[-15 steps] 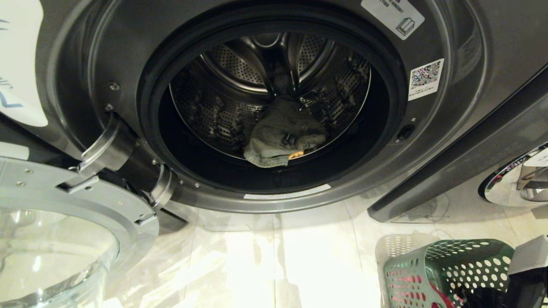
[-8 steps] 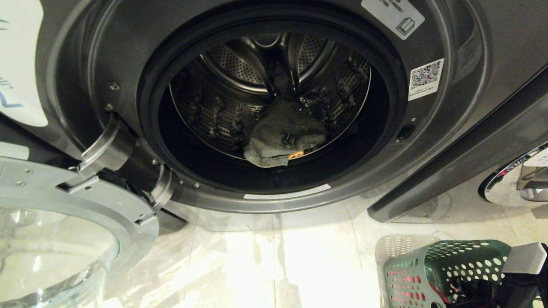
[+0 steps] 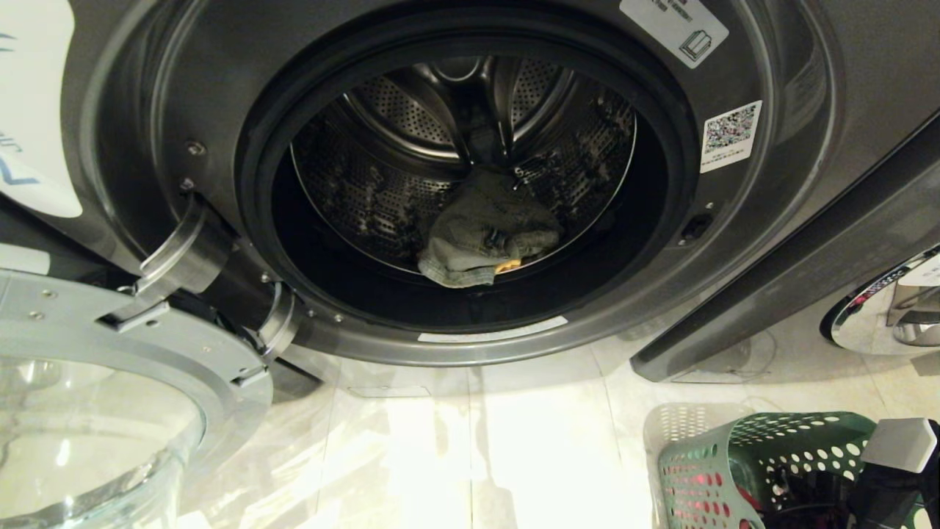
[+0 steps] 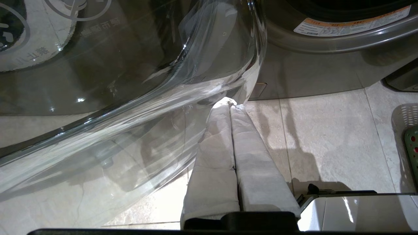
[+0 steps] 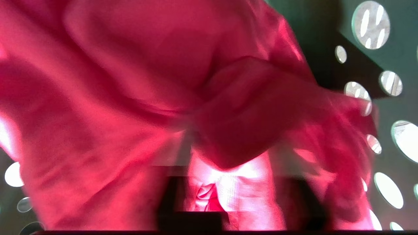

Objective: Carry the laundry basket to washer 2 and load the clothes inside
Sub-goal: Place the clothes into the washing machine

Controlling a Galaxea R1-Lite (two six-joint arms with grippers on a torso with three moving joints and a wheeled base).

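The right gripper (image 5: pixel 212 192) is down inside the dark green perforated plastic laundry basket (image 3: pixel 723 459), which stands on the floor to the right of the dark grey front-load washer (image 3: pixel 147 110), below its open drum. Its white-padded fingers are closed on a red cloth garment (image 5: pixel 130 98). The left gripper (image 4: pixel 231 107) hangs with fingers pressed together, empty, beside the washer's open glass door (image 4: pixel 114 98).
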